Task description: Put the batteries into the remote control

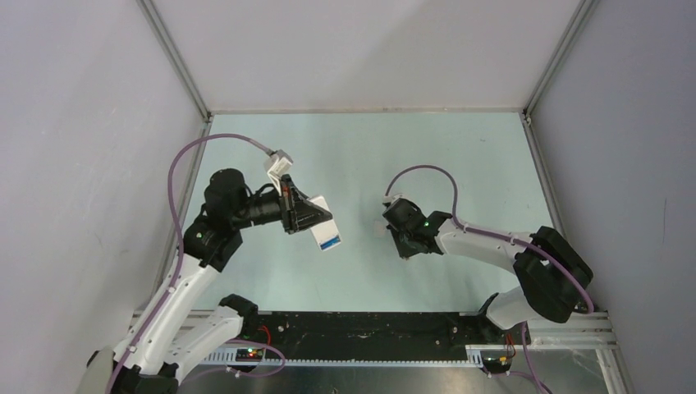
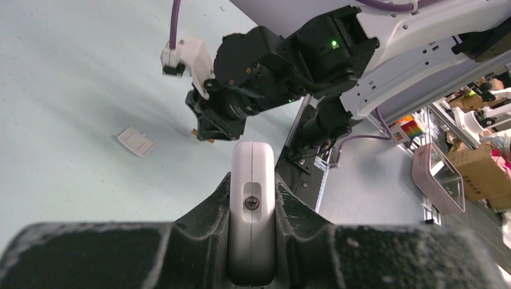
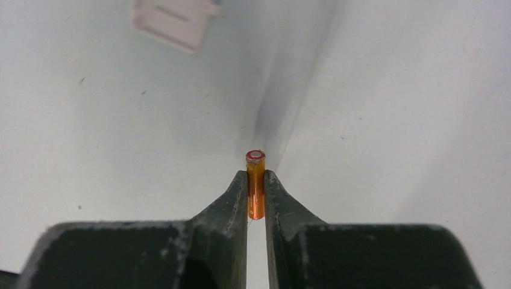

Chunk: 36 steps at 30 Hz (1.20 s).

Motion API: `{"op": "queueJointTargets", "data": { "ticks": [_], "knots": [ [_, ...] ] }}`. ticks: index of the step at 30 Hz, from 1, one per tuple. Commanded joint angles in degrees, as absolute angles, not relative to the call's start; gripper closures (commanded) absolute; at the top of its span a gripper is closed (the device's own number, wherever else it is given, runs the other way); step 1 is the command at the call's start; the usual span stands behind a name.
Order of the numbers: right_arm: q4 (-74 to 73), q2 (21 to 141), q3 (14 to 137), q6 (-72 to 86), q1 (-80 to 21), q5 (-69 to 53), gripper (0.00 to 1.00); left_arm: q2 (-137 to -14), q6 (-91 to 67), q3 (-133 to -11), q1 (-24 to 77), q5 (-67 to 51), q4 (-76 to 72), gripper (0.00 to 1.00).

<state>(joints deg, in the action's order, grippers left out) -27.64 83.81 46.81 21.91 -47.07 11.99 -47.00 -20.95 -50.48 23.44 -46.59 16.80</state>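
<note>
Left fingers point(image 2: 205, 223): pressed on both broad faces of the remote control point(image 2: 252, 214), which lies with a broad face up between them.
Left gripper point(image 2: 252, 183): holds the remote lifted above the table point(image 1: 369, 156), left of the centre, with one end sticking out past the tips.
Remote detail: a blue patch shows on its far end in the top view; I cannot tell if this is the blue battery.
Right fingers point(image 3: 226, 208): pinching the orange battery point(image 3: 256, 183).
Battery position: it lies along the fingers, and its red-ringed end sticks out past the tips.
Right gripper point(image 3: 255, 176): low over the table, right of the centre, well apart from the remote.
Small white cover point(image 2: 136, 141): flat on the table, near the right gripper.
</note>
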Motion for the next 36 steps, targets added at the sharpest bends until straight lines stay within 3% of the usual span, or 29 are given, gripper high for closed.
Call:
{"op": "queueJointTargets", "data": {
  "ticks": [1,12,20,23,32,36],
  "knots": [
    [-26.13,86.05,50.16,10.64,-49.84,10.53,0.88,-44.14,-21.06,-54.52,23.14,-44.18,14.39,1.0],
    [-30.83,93.37,55.86,6.14,-52.96,14.12,0.85,-40.02,-22.25,-57.75,23.14,-40.02,14.41,1.0],
    [-32.59,92.55,57.66,9.48,-53.31,16.24,0.57,-39.42,-23.17,-57.96,23.19,-38.94,14.39,1.0],
    [-33.19,89.25,58.64,13.03,-53.23,16.36,0.54,-38.52,-23.18,-58.04,23.15,-37.85,14.34,1.0],
    [-40.97,83.62,59.81,50.83,-50.59,16.34,0.65,-37.31,-26.49,-57.61,23.14,-34.65,14.33,1.0],
    [-37.5,84.0,54.95,67.21,-48.94,11.28,0.61,-37.59,-29.3,-56.92,23.17,-34.17,14.34,1.0]
  ]
}}
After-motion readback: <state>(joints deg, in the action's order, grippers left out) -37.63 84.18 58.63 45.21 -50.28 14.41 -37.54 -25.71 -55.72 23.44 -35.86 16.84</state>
